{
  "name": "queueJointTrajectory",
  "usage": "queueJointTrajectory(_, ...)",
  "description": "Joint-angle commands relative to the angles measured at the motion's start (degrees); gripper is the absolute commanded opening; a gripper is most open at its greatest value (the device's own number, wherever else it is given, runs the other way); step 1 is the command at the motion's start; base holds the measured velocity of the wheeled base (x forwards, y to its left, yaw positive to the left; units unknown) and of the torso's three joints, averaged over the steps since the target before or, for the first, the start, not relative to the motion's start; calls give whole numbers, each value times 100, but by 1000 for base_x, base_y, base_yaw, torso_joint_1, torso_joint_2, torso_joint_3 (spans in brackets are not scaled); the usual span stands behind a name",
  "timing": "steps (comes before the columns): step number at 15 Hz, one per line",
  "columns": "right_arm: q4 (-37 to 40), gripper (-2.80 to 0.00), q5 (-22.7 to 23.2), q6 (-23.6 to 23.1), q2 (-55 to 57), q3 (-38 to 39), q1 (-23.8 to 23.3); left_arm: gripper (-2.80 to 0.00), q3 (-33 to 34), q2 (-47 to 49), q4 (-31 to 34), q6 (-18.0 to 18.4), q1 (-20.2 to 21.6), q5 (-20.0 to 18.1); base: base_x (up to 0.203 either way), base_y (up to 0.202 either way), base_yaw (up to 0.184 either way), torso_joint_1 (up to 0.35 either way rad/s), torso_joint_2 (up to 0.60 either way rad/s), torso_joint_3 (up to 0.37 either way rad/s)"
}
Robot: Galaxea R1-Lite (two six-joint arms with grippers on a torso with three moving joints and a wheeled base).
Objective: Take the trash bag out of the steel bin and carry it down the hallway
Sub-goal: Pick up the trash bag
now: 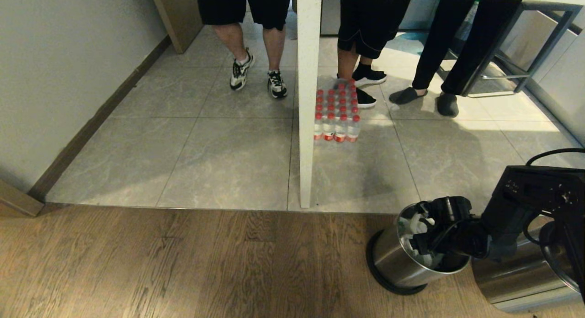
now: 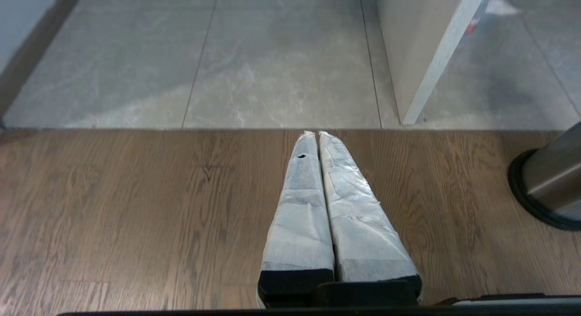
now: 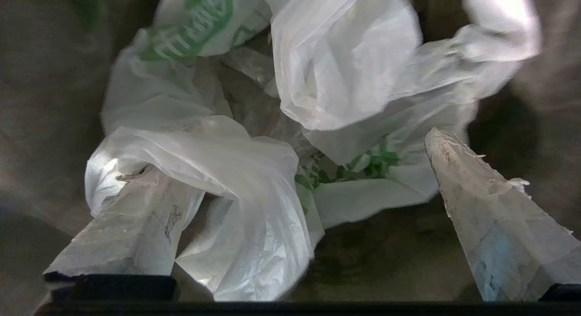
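The steel bin (image 1: 400, 258) stands tilted on the wooden floor at the lower right, its black base showing. My right arm reaches into its mouth, and the right gripper (image 1: 422, 235) is inside among the white plastic. In the right wrist view the trash bag (image 3: 345, 71), thin white plastic with green print, lies crumpled in the bin. The right gripper (image 3: 286, 153) stands wide open around it. A fold of the bag drapes over one of the fingertips (image 3: 140, 193). My left gripper (image 2: 316, 133) is shut and empty, parked above the wooden floor beside the steel bin (image 2: 551, 180).
A white table leg (image 1: 307, 103) stands on the grey tiles further back, well to the left of the bin. A pack of red-capped water bottles (image 1: 337, 112) sits beside it. Three people's legs stand beyond. A wall (image 1: 55, 80) runs along the left. Another brushed-metal body (image 1: 516, 277) lies right of the bin.
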Motion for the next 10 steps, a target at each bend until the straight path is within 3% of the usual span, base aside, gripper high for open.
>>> queueJointTrajectory(1,-25,0,-2,-9,-4,3,0,-280,0,0,-2,-4,0,0,0,0,0,4,2,-178)
queueJointTrajectory(5,-25,0,-2,-9,-4,9,0,-280,0,0,-2,-4,0,0,0,0,0,3,2,-193)
queueJointTrajectory(10,-90,0,-58,-3,-4,46,0,-280,0,0,-2,-4,0,0,0,0,0,3,3,-37)
